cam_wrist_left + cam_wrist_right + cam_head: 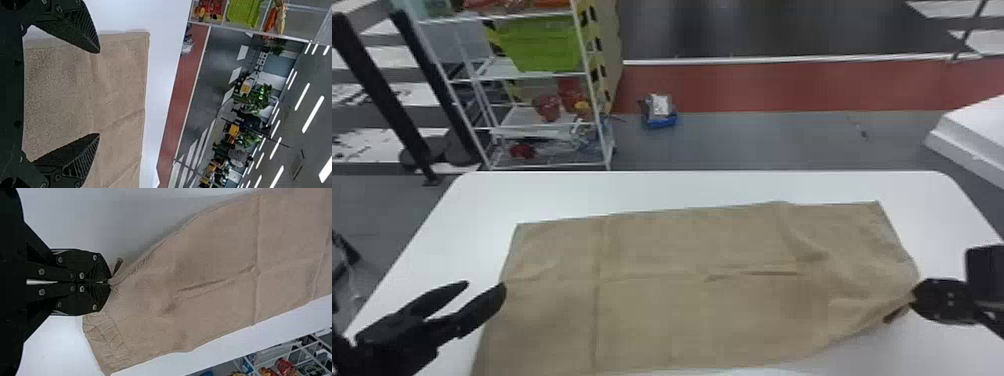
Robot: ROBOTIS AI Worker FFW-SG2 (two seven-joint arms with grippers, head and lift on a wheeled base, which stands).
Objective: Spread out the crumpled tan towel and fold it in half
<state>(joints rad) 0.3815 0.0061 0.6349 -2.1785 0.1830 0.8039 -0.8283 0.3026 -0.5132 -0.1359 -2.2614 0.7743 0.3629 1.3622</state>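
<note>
The towel (672, 305) lies mostly flat on the desk (682, 190), its long axis running left to right. The right tool (913, 300) pinches its right end, toward the near side. The left tool (484, 286), wide and empty by the left edge, is nearer the near left corner, probably the next grip for folding away.

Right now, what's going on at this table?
The robot's right gripper is shut on an edge of the tan cloth towel, pinching it near a corner. The towel lies mostly spread on the white table, with creases and some rumpling toward the pinched side. The left gripper is open beside the towel's other end, holding nothing. The fold in half doesn't look made yet.
</note>
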